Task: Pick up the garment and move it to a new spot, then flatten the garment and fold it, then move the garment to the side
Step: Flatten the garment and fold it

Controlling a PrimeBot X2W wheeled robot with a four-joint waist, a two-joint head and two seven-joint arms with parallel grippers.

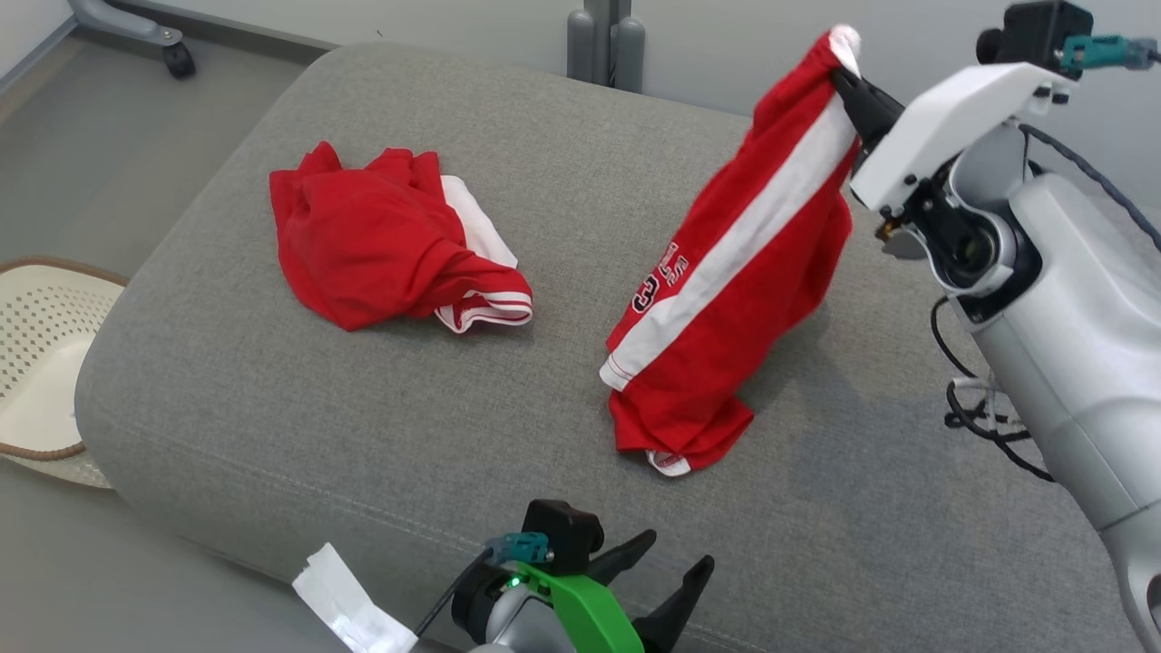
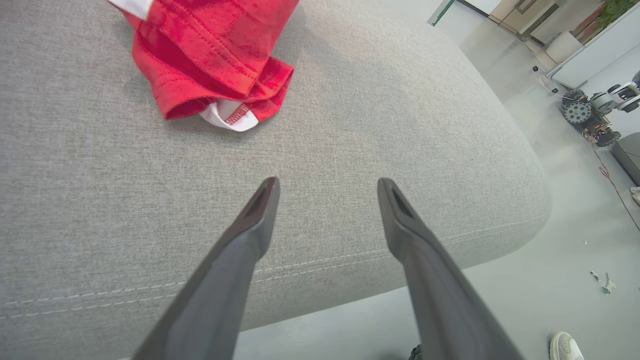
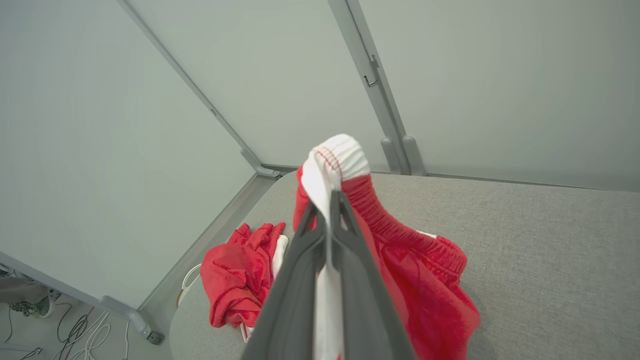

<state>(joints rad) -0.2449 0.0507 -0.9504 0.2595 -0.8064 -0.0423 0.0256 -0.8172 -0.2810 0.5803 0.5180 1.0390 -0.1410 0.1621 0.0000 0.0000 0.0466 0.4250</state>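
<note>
**Head view:** red shorts (image 1: 726, 299) w/ a white side stripe hang from the R fingers (image 1: 871, 104), which are pressed together on the white waistband corner at the top. The cloth drapes down in a loose column. Its bottom hem rests bunched on the grey cushion (image 1: 562, 163), R half. L fingers (image 1: 687, 594) are spread wide and empty, low at the near edge, apart from the hem. A second red garment (image 1: 381, 240) lies crumpled on the cushion's L half, apart from the shorts. A woven basket (image 1: 36, 345) sits on the floor, far L.

**L wrist view:** L fingers (image 2: 250, 225) are spread w/ nothing between them, pointing over bare cushion. The shorts' hem (image 2: 215, 60) sits ahead, toward that view's upper L, near but not touching.

**R wrist view:** R fingers (image 3: 300, 275) pinch a white fold of waistband. The elastic bulges above the tips, and red cloth (image 3: 425, 280) falls away below onto the cushion.

**Handling, my read:**
- Light, soft and floppy, no stiffness. A one-pt pinch lets it twist and hang narrow, so it won't lie flat by itself.
- Not fragile. The fabric is prob. grippy enough, though a thin pinch on elastic could slip if tugged.
- Best holds are the waistband corners or leg hems, two pts at once.
- The free hem nearest the L fingers looks like the obvious second hold for spreading it.
</note>
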